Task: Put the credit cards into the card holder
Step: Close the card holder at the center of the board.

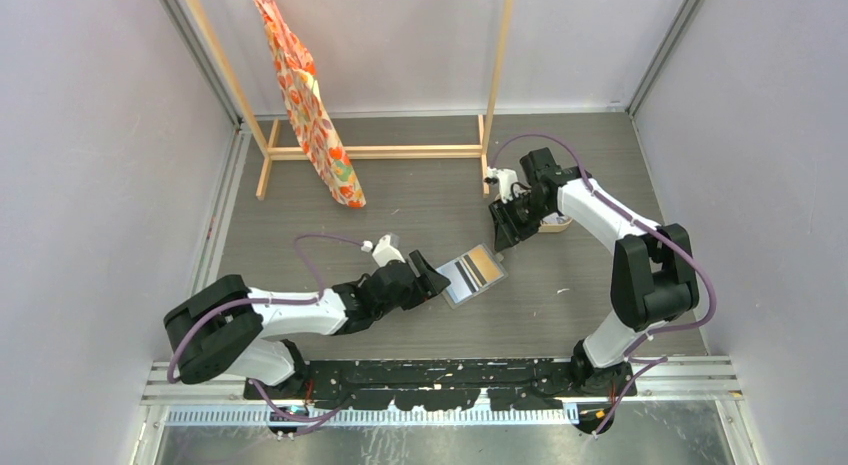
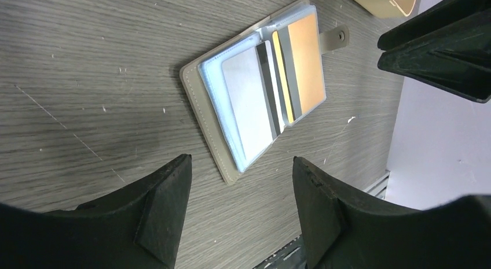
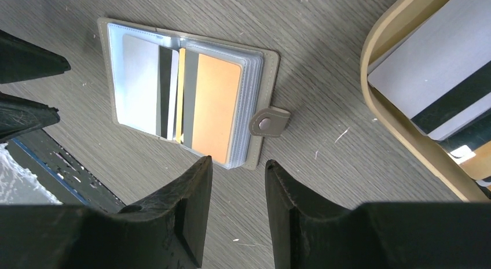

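Both released and empty, left pincer [image 2: 240, 162] and right pincer [image 3: 237, 162] flank the open grey fabric card holder [image 1: 472, 275]; unpinned, it may slide as striped plastic credit cards [image 3: 425, 78] enter.

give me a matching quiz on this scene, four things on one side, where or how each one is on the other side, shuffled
Things:
1. flat grey fabric card holder
2. striped orange card
3. oval beige tray
4. orange patterned cloth

States:
A. hangs from the wooden rack
B. lies open on the table
C. contains loose striped cards
D. slotted inside the card holder

Pairs: 1-B, 2-D, 3-C, 4-A
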